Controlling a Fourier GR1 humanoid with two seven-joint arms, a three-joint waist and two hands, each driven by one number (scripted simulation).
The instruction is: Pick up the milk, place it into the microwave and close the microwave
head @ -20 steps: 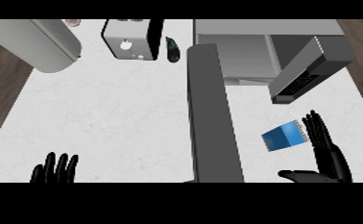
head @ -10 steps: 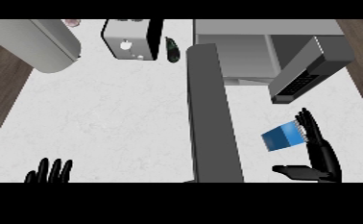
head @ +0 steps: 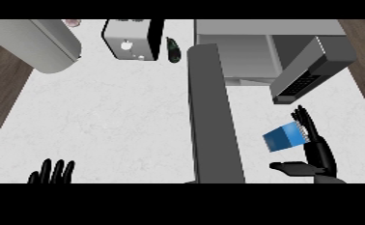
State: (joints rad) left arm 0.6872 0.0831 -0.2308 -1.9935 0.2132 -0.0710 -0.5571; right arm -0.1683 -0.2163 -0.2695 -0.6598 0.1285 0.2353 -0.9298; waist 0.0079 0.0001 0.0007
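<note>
Even, bright, diffuse lighting is recorded; no source direction can be determined. The white bench (head: 107, 113) is lit uniformly, without glare. Only faint shadows are seen. No edge distortion is noted.

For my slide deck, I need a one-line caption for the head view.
Right hand open beside the blue milk carton, near the open microwave.

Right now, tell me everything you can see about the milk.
The milk is a small blue carton with a paler top edge, lying tilted on the white counter, right of the open microwave door. The right robot hand has straight fingers against its right side, thumb below it, not curled around.
</note>
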